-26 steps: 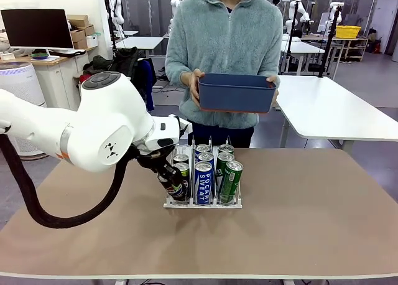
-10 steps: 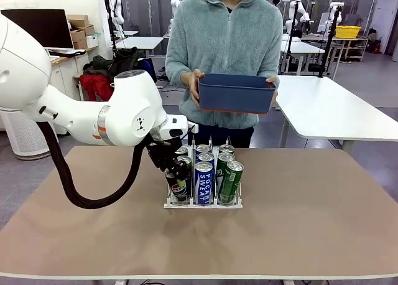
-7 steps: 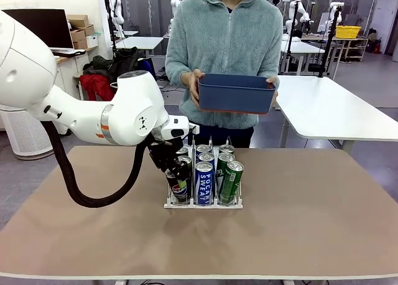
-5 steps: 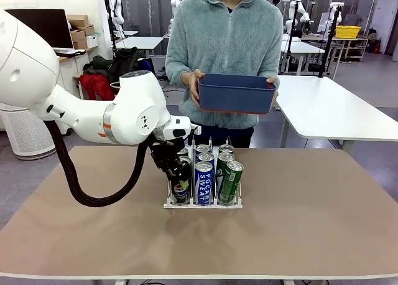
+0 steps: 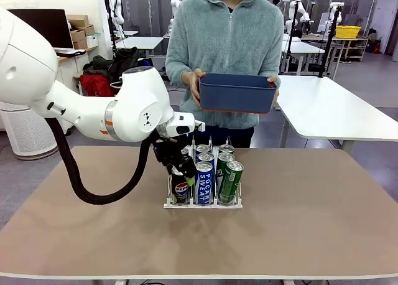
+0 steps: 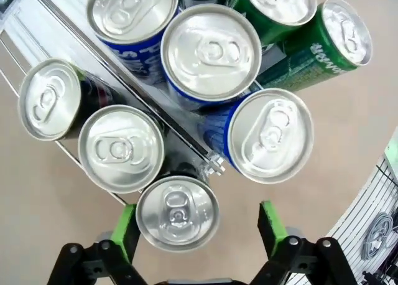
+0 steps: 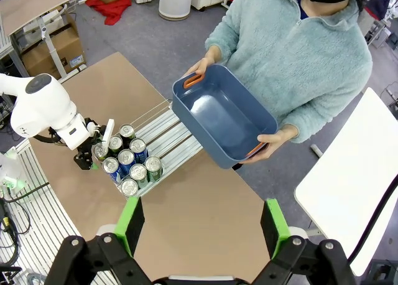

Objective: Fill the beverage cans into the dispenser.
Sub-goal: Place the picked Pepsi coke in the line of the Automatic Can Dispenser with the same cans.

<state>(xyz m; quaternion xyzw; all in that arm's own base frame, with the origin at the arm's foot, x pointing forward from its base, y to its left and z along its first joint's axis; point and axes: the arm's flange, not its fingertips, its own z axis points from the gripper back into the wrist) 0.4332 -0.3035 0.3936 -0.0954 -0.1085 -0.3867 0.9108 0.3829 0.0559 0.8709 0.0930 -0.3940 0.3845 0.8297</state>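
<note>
The left hand (image 5: 184, 174) has released the black Pepsi can (image 5: 180, 191); its fingers now stand spread on either side of the can top. The can stands upright, long axis vertical, silver top up, at the near end of the left lane of the dispenser (image 5: 202, 203) on the counter (image 5: 298, 223). All three lanes look full. The right hand (image 7: 200, 228) hangs spread and empty, high above the counter.

**Where my three cameras look**

My front camera faces across the table (image 5: 311, 223) toward the person (image 5: 227, 42). My left wrist looks straight down, close over the cans (image 6: 211, 51). My right wrist looks down from high above, sharing that dispenser (image 7: 163, 132).
</note>
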